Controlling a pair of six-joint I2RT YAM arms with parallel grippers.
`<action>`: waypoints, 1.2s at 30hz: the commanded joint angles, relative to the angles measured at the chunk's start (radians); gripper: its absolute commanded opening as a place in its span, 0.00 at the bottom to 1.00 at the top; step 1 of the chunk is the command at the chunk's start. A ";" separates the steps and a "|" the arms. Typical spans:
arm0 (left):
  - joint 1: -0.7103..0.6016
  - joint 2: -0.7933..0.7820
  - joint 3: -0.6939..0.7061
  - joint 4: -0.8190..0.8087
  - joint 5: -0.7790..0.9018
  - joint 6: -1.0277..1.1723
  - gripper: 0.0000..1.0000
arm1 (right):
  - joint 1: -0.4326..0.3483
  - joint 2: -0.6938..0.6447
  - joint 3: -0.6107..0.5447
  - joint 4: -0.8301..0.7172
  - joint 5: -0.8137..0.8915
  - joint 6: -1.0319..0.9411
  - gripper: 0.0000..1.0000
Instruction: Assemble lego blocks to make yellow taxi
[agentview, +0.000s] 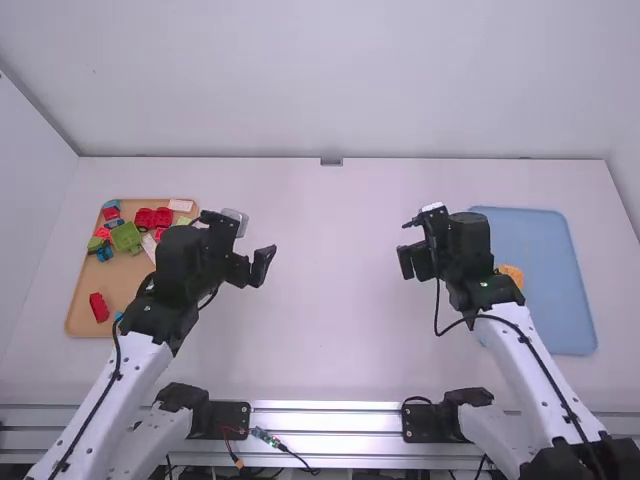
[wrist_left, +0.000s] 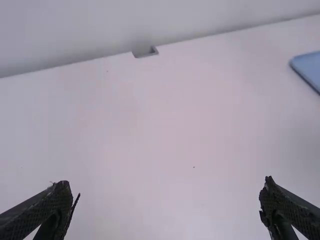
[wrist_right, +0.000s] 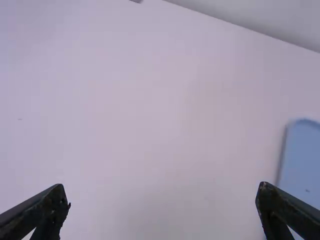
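Our black left gripper (wrist_left: 167, 185) and right gripper (wrist_right: 161, 187) gape; we'd side-pinch the likely light, stiff oblong red plastic block (agentview: 99, 307) near the left edge of the tan rectangular tray (agentview: 125, 275).

Wearing white links (agentview: 138, 365), running black cables (agentview: 117, 350) along those links, showing blocky black joints (agentview: 178, 262) beyond them, plus black left hand (agentview: 251, 266) and right hand (agentview: 413, 262).
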 joint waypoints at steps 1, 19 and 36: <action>0.021 -0.030 -0.010 0.012 -0.037 -0.035 0.96 | -0.020 -0.040 -0.008 0.018 0.035 0.052 0.96; 0.154 -0.335 -0.316 0.184 -0.252 -0.035 0.65 | -0.162 -0.331 -0.299 0.271 0.086 0.222 0.67; 0.154 -0.702 -0.667 0.184 -0.252 -0.035 0.29 | -0.162 -0.709 -0.677 0.271 0.086 0.222 0.29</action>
